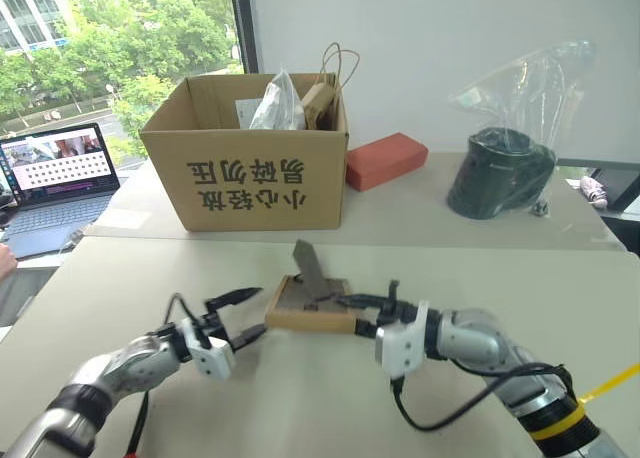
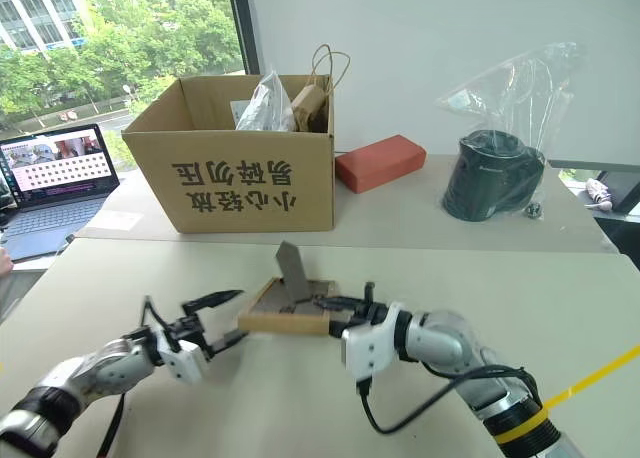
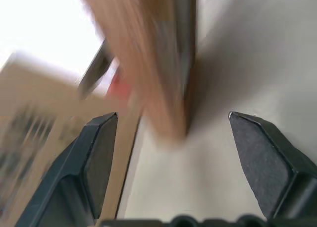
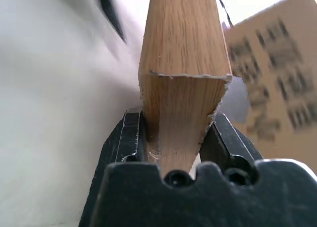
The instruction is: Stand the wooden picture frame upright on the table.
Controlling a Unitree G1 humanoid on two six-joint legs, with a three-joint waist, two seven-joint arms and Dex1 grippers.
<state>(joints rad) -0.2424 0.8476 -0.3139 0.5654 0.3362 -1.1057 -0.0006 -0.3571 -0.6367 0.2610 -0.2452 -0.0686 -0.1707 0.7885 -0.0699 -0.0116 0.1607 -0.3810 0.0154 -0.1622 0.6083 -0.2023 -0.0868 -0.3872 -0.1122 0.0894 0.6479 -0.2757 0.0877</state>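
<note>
Left gripper (image 1: 240, 316) spread wide, fingers clear of the frame (image 1: 308, 306), which sits just right of its tips. Frame back-side up over the table (image 1: 300, 398), stand flap (image 1: 309, 265) sticking up. Right gripper (image 1: 360, 313) pinches the frame's right end; its wrist view shows both fingers (image 4: 130, 138) clamped on the wood corner. Box (image 1: 250, 148) beyond both grippers.

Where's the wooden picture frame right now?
In the left eye view, the wooden picture frame is at the centre of the table, in front of the cardboard box, back panel up, gripped by the right gripper; the open left gripper is beside it.
</note>
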